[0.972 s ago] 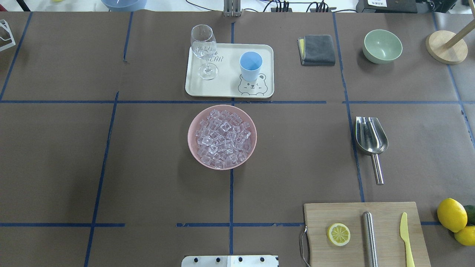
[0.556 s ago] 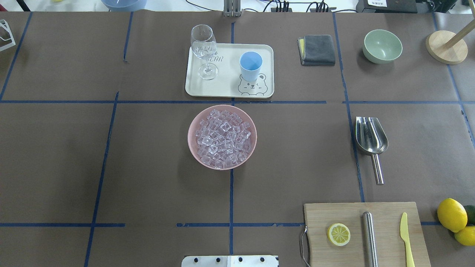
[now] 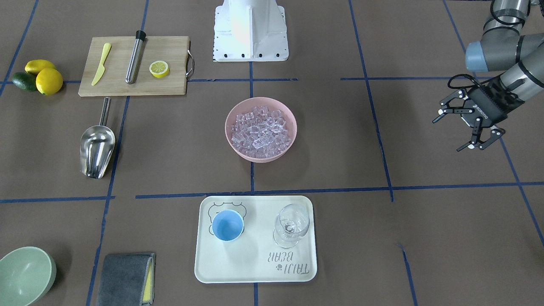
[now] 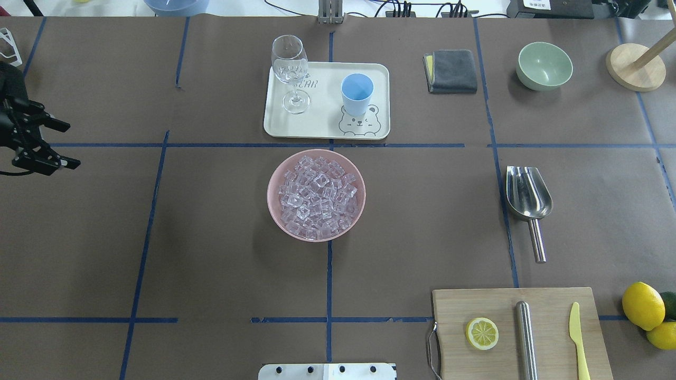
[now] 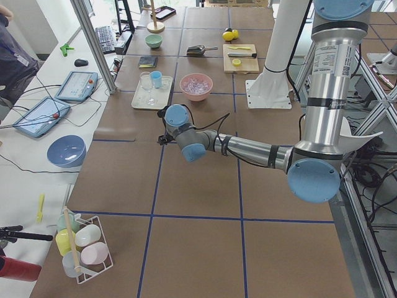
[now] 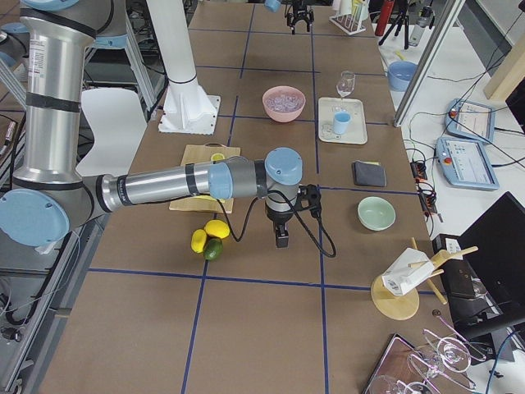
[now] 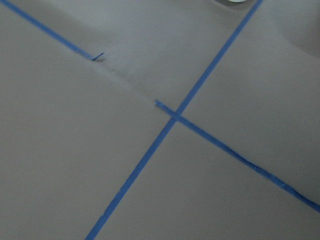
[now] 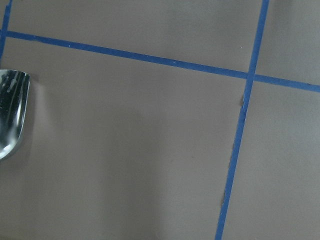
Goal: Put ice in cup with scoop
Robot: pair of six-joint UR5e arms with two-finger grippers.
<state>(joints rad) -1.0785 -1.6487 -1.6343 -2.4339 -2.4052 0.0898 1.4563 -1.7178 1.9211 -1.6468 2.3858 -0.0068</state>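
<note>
Two pincers: left pincer wide, scoop far off at its 3 o'clock; right pincer, wide, nearer; scoop handle pts 6 o'clock overhead.

The brown desk is crossed by blue tape lines. A pink bowl holds clear, glassy ice. The light-blue cup stands on a cream tray printed with a grey bear outline. The scoop at right is shiny silver. The pale wooden board bears a yellow knife and a yellow lemon slice.
</note>
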